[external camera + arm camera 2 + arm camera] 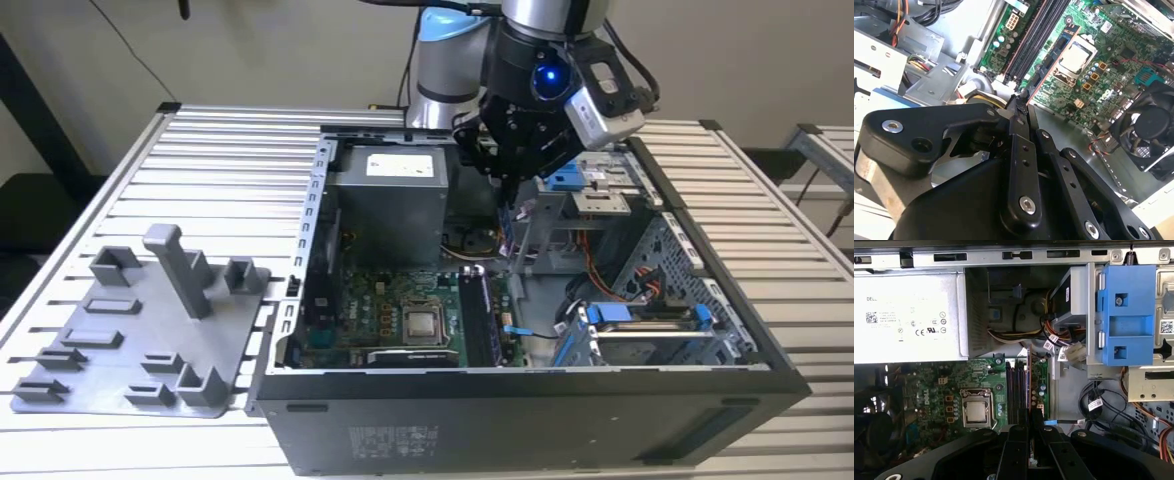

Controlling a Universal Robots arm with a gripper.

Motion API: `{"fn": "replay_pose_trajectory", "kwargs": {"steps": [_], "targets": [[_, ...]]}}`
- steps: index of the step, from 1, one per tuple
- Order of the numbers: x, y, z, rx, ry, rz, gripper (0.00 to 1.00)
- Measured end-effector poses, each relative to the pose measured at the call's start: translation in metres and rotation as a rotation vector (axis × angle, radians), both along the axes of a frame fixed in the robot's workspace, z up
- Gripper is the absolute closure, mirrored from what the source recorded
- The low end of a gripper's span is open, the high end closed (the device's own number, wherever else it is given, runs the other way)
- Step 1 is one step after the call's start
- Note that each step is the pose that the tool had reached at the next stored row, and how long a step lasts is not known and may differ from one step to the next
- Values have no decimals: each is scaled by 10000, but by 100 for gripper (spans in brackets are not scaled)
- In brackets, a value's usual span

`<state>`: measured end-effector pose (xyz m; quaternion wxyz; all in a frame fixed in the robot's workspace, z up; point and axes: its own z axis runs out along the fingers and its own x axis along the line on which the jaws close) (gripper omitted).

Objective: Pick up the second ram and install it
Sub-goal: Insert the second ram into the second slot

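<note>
Black jointed finger links, matte with bright rivets, were seen closest in both wrist views. Fingers (1019,150) were set nearly together, gripper (1030,416) clamped on second ram (1054,60): thin flat dark stick with coppery edge. Stick was held edge-on, probably so contacts were lined with black memory slots (1015,390) beyond. Green motherboard (944,385) and square metal processor (976,407) were seen beside slots. In exterior view gripper was placed upper centre, over open black case (534,420); grey fixture tray (134,330) was seen at exterior view's left.

Arm (447,60) overhead, wrist (541,60) downward — tool (1020,102) clamped tight.
</note>
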<state>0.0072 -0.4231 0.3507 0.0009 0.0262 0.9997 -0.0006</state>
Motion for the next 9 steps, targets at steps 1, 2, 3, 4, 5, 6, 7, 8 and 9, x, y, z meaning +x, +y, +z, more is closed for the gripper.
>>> {"fn": "replay_pose_trajectory", "kwargs": {"steps": [1,2,3,4,5,6,7,8,9], "targets": [[0,0,0,0,0,-1,86],[0,0,-1,1,0,0,86],[0,0,-4,2,-1,0,86],[0,1,-8,5,-2,0,86],[0,0,-12,4,-2,0,86],[0,0,-16,1,0,0,86],[0,0,-21,1,-1,0,86],[0,0,-27,2,-1,0,86],[0,0,-33,3,-1,0,86]]}}
